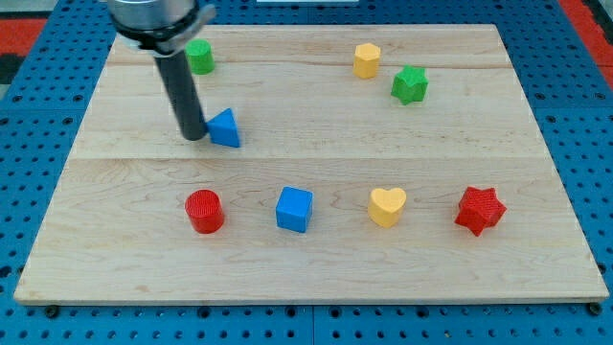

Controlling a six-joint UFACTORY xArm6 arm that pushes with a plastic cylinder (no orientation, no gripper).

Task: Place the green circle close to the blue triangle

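Observation:
The green circle (200,57) sits near the view's top left of the wooden board, partly hidden behind my rod. The blue triangle (225,127) lies below it, a little to the right. My tip (193,135) rests on the board just left of the blue triangle, touching or nearly touching its left side, and well below the green circle.
A yellow hexagon (366,59) and a green star (409,84) lie at the top right. Along the lower row are a red circle (204,211), a blue cube (294,209), a yellow heart (387,205) and a red star (479,210). The board (306,278) lies on a blue pegboard.

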